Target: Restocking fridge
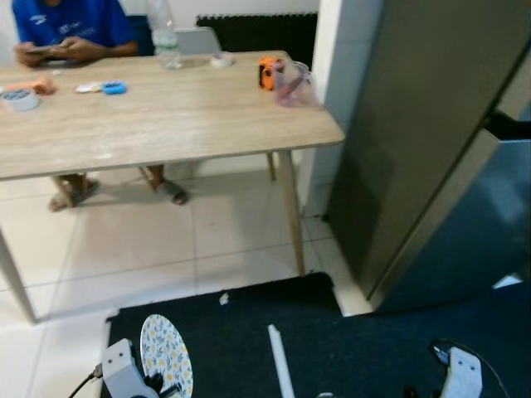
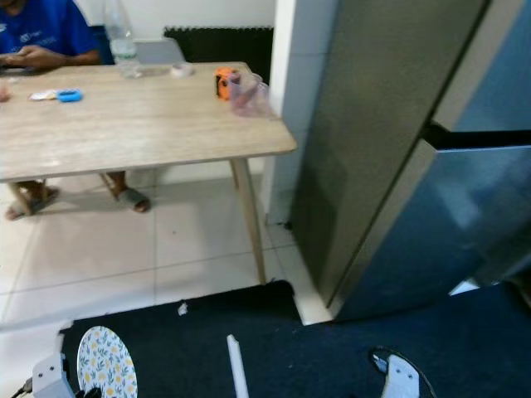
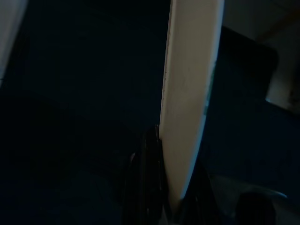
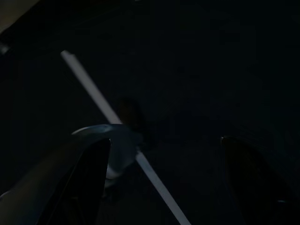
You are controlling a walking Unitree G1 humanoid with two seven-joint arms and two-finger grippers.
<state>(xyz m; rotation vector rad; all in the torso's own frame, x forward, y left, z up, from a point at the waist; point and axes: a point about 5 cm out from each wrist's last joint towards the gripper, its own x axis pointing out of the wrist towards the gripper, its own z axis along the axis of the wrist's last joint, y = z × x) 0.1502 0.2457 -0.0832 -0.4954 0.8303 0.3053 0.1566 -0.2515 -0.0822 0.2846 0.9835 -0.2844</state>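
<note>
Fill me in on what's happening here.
The robot stands on a dark mat beside a closed fridge. Its left gripper is shut on the edge of a floral plate, carried low. The right gripper hangs open with nothing in it. A person sits at the far side of the wooden table, which holds a bottle and small items.

Head pair looks down, sharing table (image 1: 166, 124) and fridge (image 2: 390, 149); wrists close, dark.
</note>
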